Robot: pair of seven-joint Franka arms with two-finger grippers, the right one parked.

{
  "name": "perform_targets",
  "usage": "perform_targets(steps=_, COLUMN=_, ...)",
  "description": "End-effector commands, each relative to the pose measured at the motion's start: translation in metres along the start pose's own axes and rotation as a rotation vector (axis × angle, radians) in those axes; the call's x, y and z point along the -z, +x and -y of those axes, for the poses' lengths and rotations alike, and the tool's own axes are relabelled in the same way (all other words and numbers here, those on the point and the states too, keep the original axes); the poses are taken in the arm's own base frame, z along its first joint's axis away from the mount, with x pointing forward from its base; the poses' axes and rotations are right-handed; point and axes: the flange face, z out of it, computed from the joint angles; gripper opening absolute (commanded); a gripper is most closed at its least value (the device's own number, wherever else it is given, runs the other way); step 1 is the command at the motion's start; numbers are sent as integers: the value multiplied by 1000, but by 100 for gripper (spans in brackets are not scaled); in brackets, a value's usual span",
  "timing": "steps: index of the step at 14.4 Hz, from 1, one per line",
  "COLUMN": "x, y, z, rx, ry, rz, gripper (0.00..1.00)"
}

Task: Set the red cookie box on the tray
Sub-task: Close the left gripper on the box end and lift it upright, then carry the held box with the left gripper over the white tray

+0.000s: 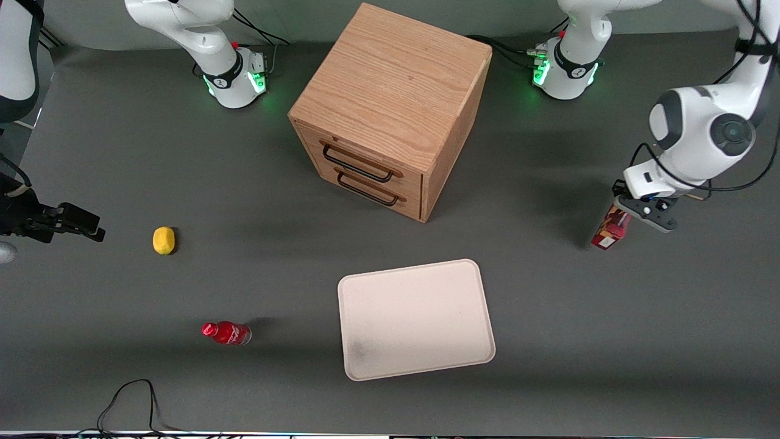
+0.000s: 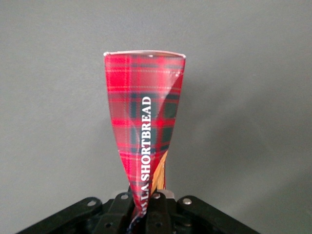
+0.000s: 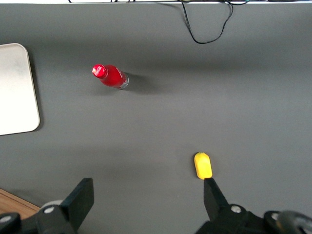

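Observation:
The red cookie box (image 1: 610, 230) is a slim red tartan box with white lettering, standing on end toward the working arm's end of the table. My left gripper (image 1: 634, 213) is at the box's top end and shut on it. In the left wrist view the box (image 2: 144, 122) runs away from the fingers (image 2: 165, 204), which pinch its squeezed near end. The cream-white tray (image 1: 420, 286) lies flat on the dark table, nearer the front camera than the wooden cabinet, apart from the box. The tray's edge also shows in the right wrist view (image 3: 14, 87).
A wooden two-drawer cabinet (image 1: 390, 110) stands at the table's middle. A yellow lemon (image 1: 163, 239) and a small red bottle (image 1: 226, 333) lie toward the parked arm's end. A black cable (image 1: 131, 402) loops near the table's front edge.

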Motion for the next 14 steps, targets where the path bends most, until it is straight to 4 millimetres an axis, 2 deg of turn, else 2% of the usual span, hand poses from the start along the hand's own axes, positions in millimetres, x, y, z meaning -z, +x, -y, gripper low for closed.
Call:
perform_targets(steps=1, x=72, y=6, z=8, rx=26, ry=-25, rz=31, gripper=0)
perform_targets(steps=6, x=185, y=15, z=16, rx=142, ry=-37, rz=56, gripper=0)
perform_targets(steps=9, x=238, y=17, z=15, rx=259, ry=-30, rz=54, gripper=0)
perform_targets(steps=11, x=257, y=18, z=12, rx=272, ry=-23, rz=44, gripper=0)
perform_targets(steps=14, x=264, y=18, z=11, rx=243, ry=-17, rz=42, gripper=0)
